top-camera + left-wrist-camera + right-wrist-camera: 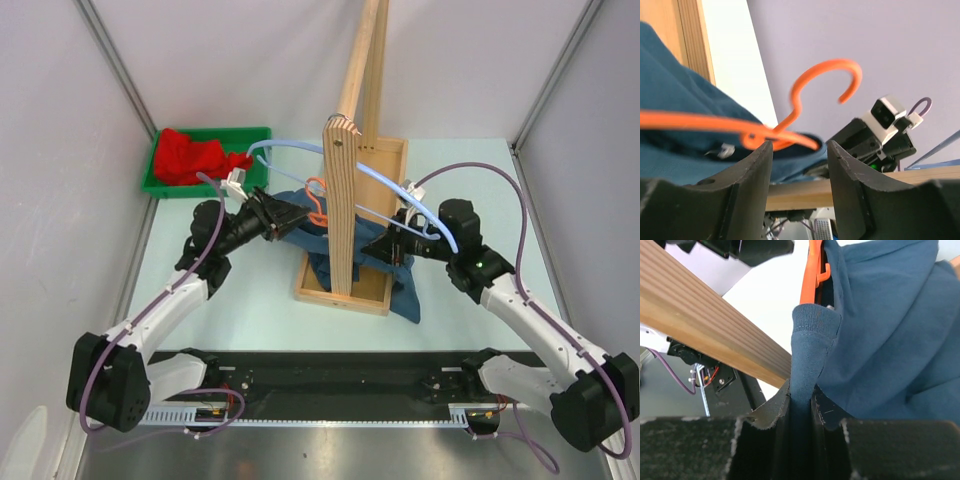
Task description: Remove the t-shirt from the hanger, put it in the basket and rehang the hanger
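2 arms reach in over a pale green table (220, 300), closed in by plain white walls (60, 150) with metal posts at the corners. At the middle we see a wooden stand (343, 200), an upright post rising from a shallow tray base. The blue t-shirt (408, 290) hangs bunched in the air beside that post, above the tray and the table, with the orange hanger (316, 200) in its folds, hook upward. We find the left gripper (285, 215) at the hanger's neck, its jaws apart, the orange wire just at one fingertip. The right gripper (801, 412) is clamped on the ribbed edge of the t-shirt. In the far left corner 1 green bin (250, 131) holds a red cloth (190, 158).
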Tool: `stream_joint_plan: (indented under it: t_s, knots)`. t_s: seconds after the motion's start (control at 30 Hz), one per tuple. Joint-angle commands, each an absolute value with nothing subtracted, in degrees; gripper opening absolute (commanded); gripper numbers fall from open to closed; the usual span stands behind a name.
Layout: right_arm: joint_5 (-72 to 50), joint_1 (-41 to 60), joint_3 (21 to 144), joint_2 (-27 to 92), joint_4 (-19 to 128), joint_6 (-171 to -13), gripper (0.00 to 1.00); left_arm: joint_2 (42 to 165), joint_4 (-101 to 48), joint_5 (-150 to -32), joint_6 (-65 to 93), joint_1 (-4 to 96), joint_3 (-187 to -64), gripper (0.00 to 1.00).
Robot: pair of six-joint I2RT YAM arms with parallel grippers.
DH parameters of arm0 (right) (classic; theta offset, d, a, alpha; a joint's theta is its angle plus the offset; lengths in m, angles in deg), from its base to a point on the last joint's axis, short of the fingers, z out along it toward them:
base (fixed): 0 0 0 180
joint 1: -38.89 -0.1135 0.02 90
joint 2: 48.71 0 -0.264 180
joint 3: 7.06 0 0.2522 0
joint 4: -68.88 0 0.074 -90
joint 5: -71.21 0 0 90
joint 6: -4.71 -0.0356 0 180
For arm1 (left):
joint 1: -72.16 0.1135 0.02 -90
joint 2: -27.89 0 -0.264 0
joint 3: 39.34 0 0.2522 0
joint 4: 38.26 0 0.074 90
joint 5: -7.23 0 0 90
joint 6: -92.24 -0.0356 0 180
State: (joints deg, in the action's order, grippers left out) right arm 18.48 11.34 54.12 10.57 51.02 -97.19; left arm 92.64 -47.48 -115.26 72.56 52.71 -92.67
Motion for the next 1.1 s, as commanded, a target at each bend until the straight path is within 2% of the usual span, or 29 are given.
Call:
stream_joint_plan:
  t_s: [0.0,0.1,0.43,0.67,0.73,0.77,0.83,0.87,0.9,0.93,0.97,1.0,1.03,1.07]
  knots:
    - [16.45,9.09,58.38,11.66,52.92,-95.66,0.0,93.1,-52.97,-111.78,70.61,51.85,-94.85,0.52]
    - [16.1,8.48,58.65,11.84,52.57,-95.49,0.0,94.33,-55.7,-111.69,71.23,51.68,-94.15,0.5]
    - [16.8,7.86,59.17,11.75,52.39,-95.93,0.0,96.61,-49.11,-104.75,62.18,49.66,-98.1,0.48]
    - [18.03,7.6,58.91,11.76,51.69,-95.05,0.0,100.56,-51.74,-105.45,63.93,48.43,-98.8,0.43]
    - [18.82,7.6,58.56,11.67,52.3,-95.13,0.0,101.45,-52.98,-105.8,64.37,48.16,-98.72,0.39]
    - [18.82,7.6,58.38,11.58,52.39,-95.31,0.0,101.89,-53.41,-106.06,64.98,48.07,-98.72,0.31]
    - [18.74,7.6,58.21,11.67,52.13,-95.48,0.0,102.68,-54.82,-106.5,65.52,47.9,-98.63,0.23]
    - [18.56,7.6,58.12,11.75,51.6,-95.66,0.0,102.86,-55.0,-106.42,65.69,47.9,-98.63,0.11]
    - [18.04,7.51,58.12,11.67,51.08,-95.92,0.0,102.95,-54.3,-105.98,65.69,47.9,-99.06,0.04]
    - [15.42,7.51,58.12,11.49,48.81,-96.1,0.05,102.95,-53.6,-105.45,65.69,47.9,-99.24,0.0]
    - [13.39,7.42,58.12,11.23,47.31,-96.54,0.3,102.86,-52.98,-105.19,65.52,47.9,-99.42,0.0]
    - [11.11,7.6,57.6,10.01,45.81,-97.76,0.44,102.68,-51.93,-103.88,65.52,47.9,-99.59,0.0]
    - [7.09,7.6,56.98,9.13,42.93,-98.38,0.65,102.16,-50.97,-103.08,65.52,47.9,-99.68,0.0]
    - [5.57,7.68,56.19,8.07,41.68,-99.34,0.72,101.81,-49.82,-102.29,65.69,47.9,-99.77,0.0]
